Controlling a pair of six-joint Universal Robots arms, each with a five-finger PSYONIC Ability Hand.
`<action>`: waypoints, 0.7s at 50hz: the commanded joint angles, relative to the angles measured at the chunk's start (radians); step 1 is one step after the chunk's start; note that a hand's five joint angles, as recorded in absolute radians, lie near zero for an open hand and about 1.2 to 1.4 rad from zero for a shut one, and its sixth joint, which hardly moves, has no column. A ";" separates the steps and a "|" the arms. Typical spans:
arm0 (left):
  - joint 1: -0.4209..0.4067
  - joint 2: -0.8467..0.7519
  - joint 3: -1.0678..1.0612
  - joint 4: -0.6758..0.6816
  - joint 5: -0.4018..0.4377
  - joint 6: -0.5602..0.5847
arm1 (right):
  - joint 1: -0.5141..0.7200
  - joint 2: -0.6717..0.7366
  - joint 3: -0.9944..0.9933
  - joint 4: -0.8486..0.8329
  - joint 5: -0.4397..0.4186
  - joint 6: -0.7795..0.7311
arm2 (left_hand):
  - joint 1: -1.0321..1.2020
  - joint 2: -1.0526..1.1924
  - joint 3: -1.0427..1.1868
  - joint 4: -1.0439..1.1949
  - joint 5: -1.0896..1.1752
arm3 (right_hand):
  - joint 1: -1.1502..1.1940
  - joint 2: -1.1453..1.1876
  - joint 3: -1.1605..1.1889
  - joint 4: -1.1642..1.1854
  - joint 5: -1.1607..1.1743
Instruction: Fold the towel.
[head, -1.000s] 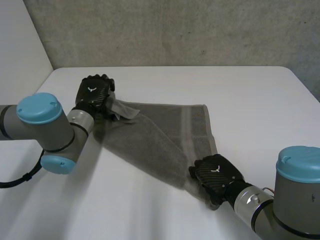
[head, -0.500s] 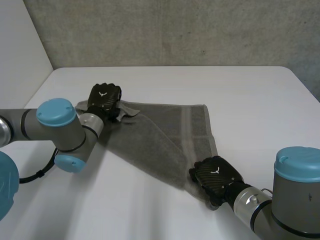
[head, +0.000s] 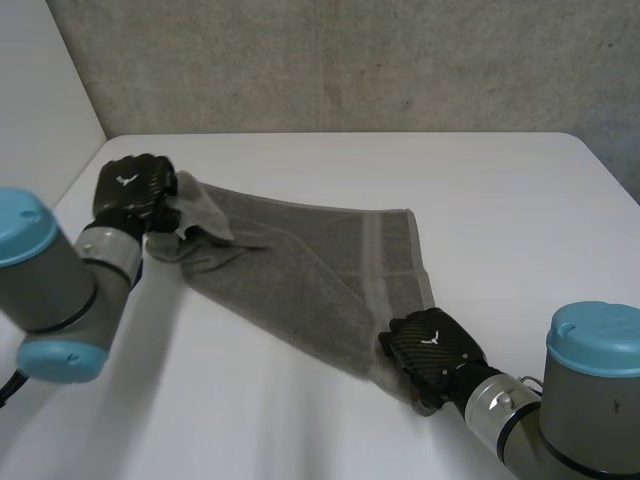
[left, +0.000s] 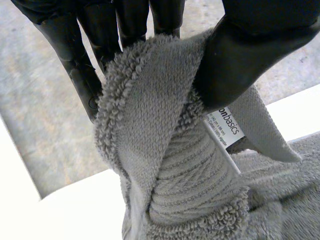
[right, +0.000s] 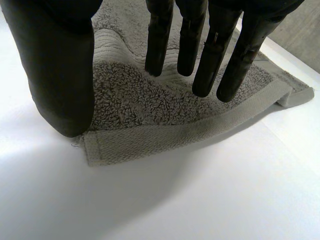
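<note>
Left hand (head: 133, 188) pinches one corner of the towel (head: 310, 265); right hand (head: 436, 352) spreads straight fingers over the opposite corner.

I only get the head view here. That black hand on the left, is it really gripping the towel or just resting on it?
Observer: Gripping. In its wrist view the left hand pinches a bunched corner of the towel between thumb and fingers.
Operator: Anything on that corner?
Observer: A white label with printed text sticks out beside the thumb.
Operator: And the other hand?
Observer: The right hand is open, fingers straight over another corner of the towel, thumb tip beside the hem.
</note>
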 joint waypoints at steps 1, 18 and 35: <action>0.047 0.114 -0.153 0.004 0.016 -0.102 | 0.000 0.010 -0.001 -0.024 0.002 -0.003 | 0.114 0.035 0.048 0.027 0.082 | 0.038 0.065 0.042 0.051 0.037; 0.058 0.122 -0.192 0.006 0.016 -0.128 | -0.014 0.006 -0.001 -0.027 0.000 -0.015 | 0.108 0.029 0.042 0.021 0.076 | 0.842 0.868 0.846 0.854 0.840; 0.061 0.131 -0.212 0.007 0.016 -0.130 | -0.013 -0.034 0.006 -0.025 -0.009 -0.013 | 0.102 0.023 0.037 0.015 0.070 | 0.842 0.868 0.846 0.854 0.840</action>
